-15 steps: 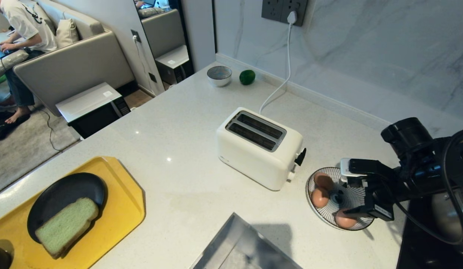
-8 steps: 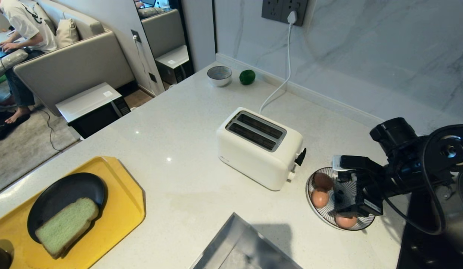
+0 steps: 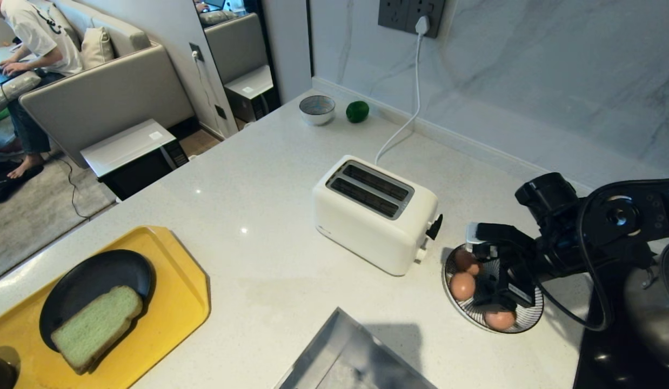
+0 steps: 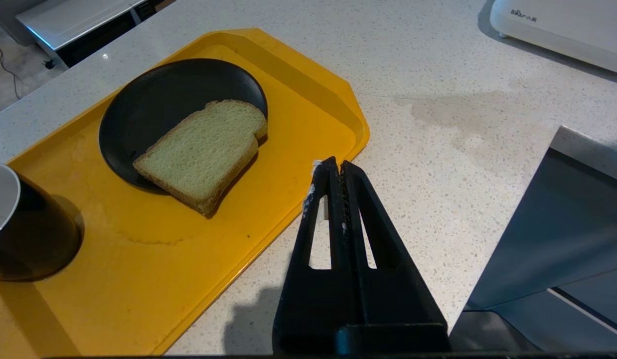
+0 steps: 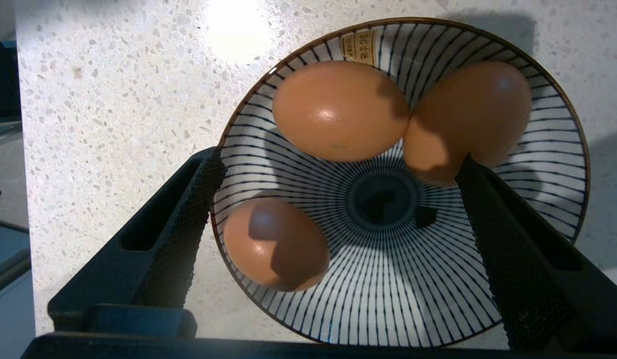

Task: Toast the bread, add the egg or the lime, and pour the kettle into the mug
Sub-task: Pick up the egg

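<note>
The right claw (image 3: 488, 273) hung over a striped bowl (image 3: 532, 319) of three brown eggs (image 3: 462, 285) at the right end of the white table (image 3: 259, 178), just beside the lever end of the white toaster (image 3: 375, 213). The head view hid the middle of the bowl behind the black arm. The right wrist view showed it from straight above: the claw (image 5: 338, 194) stood wide open, gripping nothing, one finger (image 5: 189, 209) over the bowl's rim (image 5: 580, 164), the other in front of one egg (image 5: 470, 117), with two more eggs lying between them, apart from both fingers.

The bread (image 3: 96, 327) lay on a black plate (image 3: 91, 281) on a yellow tray (image 3: 188, 297) at the near left corner. Only the left wrist view showed the left claw (image 4: 338, 172), pressed shut and empty above the table just off the tray's edge (image 4: 353, 124), and a black mug (image 4: 19, 224) with a white inside standing on the tray beside the plate (image 4: 154, 94).

Only the head view reached the far edge, where the lime (image 3: 357, 111) sat just beside a small grey bowl (image 3: 316, 109) near the marble wall. The toaster's white cord (image 3: 415, 97) ran up to a wall socket (image 3: 410, 16). A person (image 3: 26, 48) sat on a sofa (image 3: 105, 89) beyond the table. I could not pick out the kettle in any view.
</note>
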You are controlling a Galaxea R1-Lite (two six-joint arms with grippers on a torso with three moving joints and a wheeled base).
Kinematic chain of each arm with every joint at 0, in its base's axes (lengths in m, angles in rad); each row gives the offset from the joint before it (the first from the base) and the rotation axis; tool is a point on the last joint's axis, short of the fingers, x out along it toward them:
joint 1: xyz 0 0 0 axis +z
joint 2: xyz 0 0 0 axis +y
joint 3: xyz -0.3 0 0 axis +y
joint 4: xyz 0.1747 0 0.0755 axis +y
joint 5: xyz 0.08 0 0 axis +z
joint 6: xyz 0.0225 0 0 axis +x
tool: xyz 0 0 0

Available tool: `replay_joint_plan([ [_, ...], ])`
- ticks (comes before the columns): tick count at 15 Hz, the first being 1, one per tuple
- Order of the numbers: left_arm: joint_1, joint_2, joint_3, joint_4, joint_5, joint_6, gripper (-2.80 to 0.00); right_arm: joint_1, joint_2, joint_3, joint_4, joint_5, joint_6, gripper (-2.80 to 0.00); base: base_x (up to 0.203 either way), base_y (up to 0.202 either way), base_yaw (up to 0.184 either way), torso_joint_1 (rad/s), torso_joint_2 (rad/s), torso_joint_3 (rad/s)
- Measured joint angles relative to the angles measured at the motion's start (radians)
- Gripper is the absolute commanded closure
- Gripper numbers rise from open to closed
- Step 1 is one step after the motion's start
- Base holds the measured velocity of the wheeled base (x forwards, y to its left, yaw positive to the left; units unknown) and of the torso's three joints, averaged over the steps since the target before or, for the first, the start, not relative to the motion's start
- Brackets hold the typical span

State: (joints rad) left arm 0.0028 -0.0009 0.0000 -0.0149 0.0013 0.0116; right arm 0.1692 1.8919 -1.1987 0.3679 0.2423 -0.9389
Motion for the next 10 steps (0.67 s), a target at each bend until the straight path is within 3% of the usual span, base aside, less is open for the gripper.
replay_joint_plan([
  [10, 0.0, 0.0, 0.0, 0.0, 0.0, 0.001, 0.0, 0.014, 0.05, -0.019, -0.051, -0.016, 0.01, -2.8, 0.0, 0.0, 0.0, 0.0, 0.0, 0.0],
])
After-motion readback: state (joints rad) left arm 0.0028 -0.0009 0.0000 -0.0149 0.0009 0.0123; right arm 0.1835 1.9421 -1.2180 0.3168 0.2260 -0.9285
